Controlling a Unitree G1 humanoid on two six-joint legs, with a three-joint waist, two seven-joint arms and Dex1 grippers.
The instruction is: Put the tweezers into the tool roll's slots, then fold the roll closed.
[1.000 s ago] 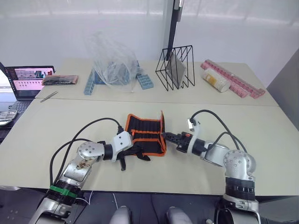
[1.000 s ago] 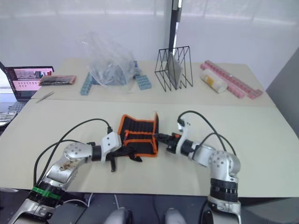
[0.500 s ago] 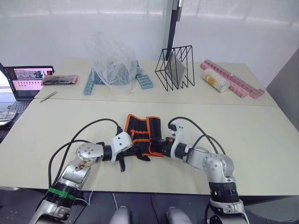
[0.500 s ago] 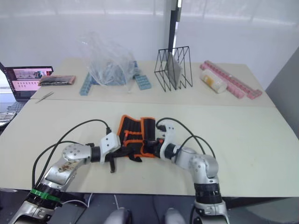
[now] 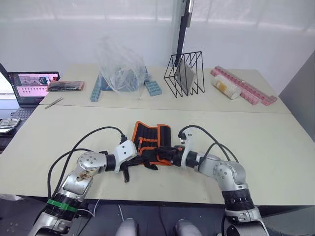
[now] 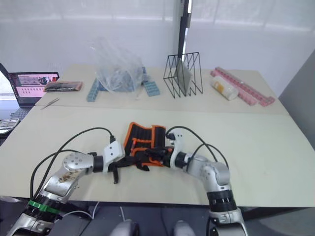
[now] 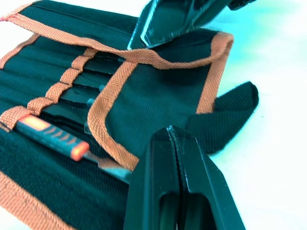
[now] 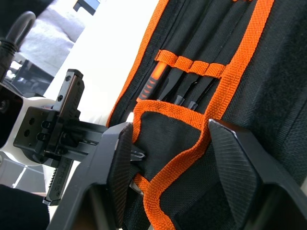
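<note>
The tool roll (image 5: pixel 150 135) lies on the table's near middle, black with orange edging, its right flap (image 8: pixel 182 143) folded over onto the inner face. Black tweezers (image 8: pixel 192 91) sit in the slots (image 7: pixel 72 76) under the orange strip, beside an orange-handled tool (image 7: pixel 48 130). My right gripper (image 5: pixel 163 153) is at the roll's near right corner, open, with the folded flap between its fingers (image 8: pixel 235 163). My left gripper (image 5: pixel 141 161) is shut and empty at the roll's near edge, next to a black strap tab (image 7: pixel 230 108).
Along the table's far side stand a laptop (image 5: pixel 32 83), an orange-edged packet (image 5: pixel 65 85), a silver tweezer (image 5: pixel 53 102), a clear plastic bag (image 5: pixel 120 66) over blue racks, a black wire rack (image 5: pixel 186 73), and a bottle (image 5: pixel 225 87) by pink pill boxes (image 5: pixel 246 86).
My right gripper moved left and carried the roll's raised right edge over, so the flap now lies folded on the slots. The left gripper stayed at the near edge.
</note>
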